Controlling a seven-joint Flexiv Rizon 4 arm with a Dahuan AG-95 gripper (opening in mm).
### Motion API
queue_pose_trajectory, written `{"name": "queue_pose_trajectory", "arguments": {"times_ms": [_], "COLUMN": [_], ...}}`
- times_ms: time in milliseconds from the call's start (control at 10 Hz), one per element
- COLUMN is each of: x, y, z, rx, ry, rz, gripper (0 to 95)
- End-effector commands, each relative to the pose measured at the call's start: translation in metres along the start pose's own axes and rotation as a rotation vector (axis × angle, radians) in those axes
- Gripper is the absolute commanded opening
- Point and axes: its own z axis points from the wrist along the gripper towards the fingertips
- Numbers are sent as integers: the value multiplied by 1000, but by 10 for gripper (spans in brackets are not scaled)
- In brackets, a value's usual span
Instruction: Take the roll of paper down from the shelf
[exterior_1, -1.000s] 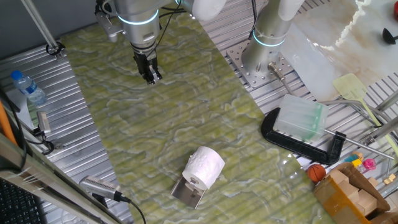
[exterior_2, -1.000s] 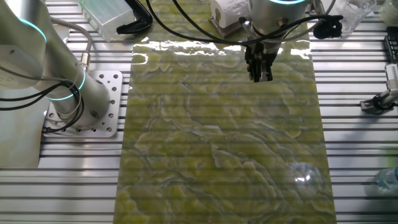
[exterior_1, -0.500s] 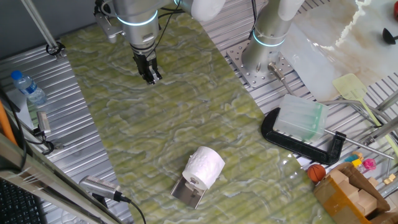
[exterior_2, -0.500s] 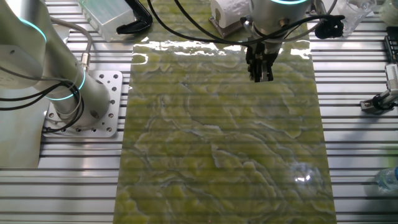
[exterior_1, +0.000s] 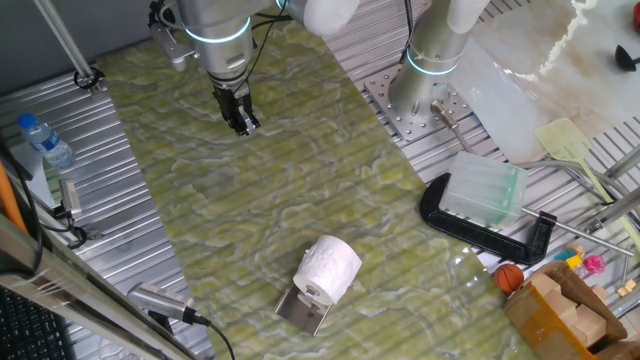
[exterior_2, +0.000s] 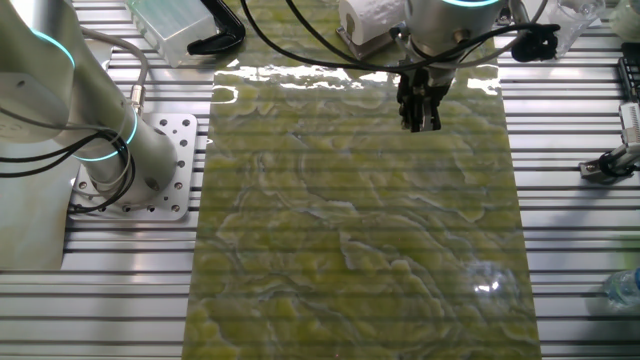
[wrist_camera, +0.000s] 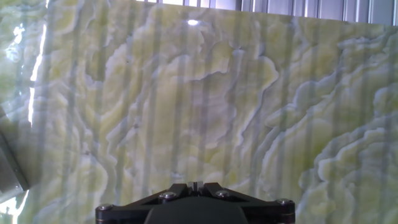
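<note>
The white roll of paper (exterior_1: 328, 267) sits on the small shiny metal shelf (exterior_1: 301, 310) near the front of the green marbled mat. In the other fixed view the roll (exterior_2: 372, 16) shows at the top edge, partly behind the arm. My gripper (exterior_1: 242, 124) hangs over the far left part of the mat, well away from the roll, with its fingers together and nothing in them. It also shows in the other fixed view (exterior_2: 420, 120). In the hand view the gripper (wrist_camera: 196, 185) looks at bare mat; the roll is out of that view.
A translucent plastic box (exterior_1: 485, 189) rests on a black clamp (exterior_1: 538, 237) at the right. A second arm's base (exterior_1: 420, 85) stands at the back. A water bottle (exterior_1: 45, 140) lies at the left. A cardboard box (exterior_1: 565, 315) with small toys is at the front right.
The gripper has stayed at the same height above the mat. The roll and shelf have not moved.
</note>
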Motion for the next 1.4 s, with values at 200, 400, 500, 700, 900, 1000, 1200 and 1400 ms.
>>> {"name": "queue_pose_trajectory", "arguments": {"times_ms": [200,400,500,700,900,1000,1200,1400], "x": [0,0,0,0,0,0,0,0], "y": [0,0,0,0,0,0,0,0], "z": [-1,-1,-1,-1,-1,-1,-1,-1], "rx": [-1,-1,-1,-1,-2,-2,-2,-1], "ry": [4,9,9,8,8,9,9,9], "rz": [-3,-8,-7,-8,-9,-10,-11,-13], "gripper": [0,0,0,0,0,0,0,0]}}
